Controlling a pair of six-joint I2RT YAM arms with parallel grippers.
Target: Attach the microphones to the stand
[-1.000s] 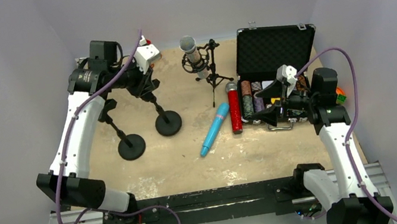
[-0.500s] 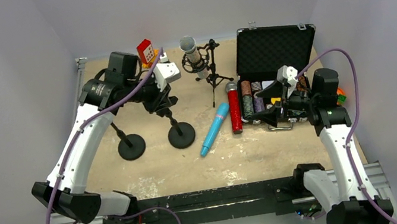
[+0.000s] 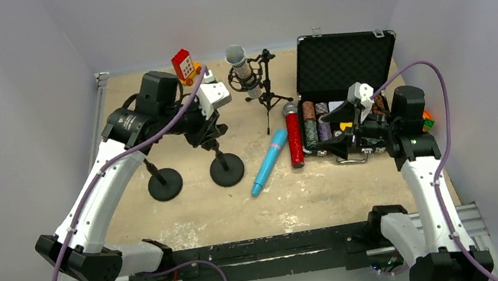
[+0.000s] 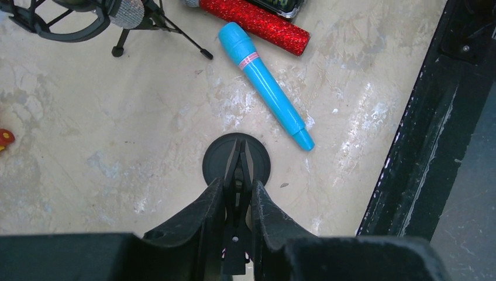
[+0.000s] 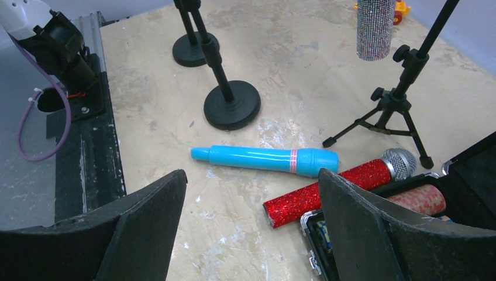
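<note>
The sandy table (image 3: 329, 188) carries everything. At its right side stands the open black case (image 3: 346, 57), lid upright, with rows of poker chips (image 3: 315, 122) inside.

My right gripper (image 3: 328, 134) hovers over the case's front edge with its jaws spread wide and nothing between them; in the wrist view the table shows in the gap.

My left gripper (image 3: 210, 128) is narrowed tight on the upper stem of a round-base stand (image 3: 226, 169), whose disc looks to rest on the table. A second round-base stand (image 3: 164, 184) is just to its left, apart from it.

Toward the back, the tripod stand (image 3: 268, 100) holds the silver-glitter microphone (image 3: 242, 66) upright in its ring mount.

The red-glitter microphone (image 3: 294, 137) lies flat alongside the case's left side, mesh head toward the back.

The light blue microphone (image 3: 270, 161) lies flat on a slant between the gripped stand and the red one, its head just beside the red body.

A small red toy (image 3: 183, 66) sits at the back edge.
</note>
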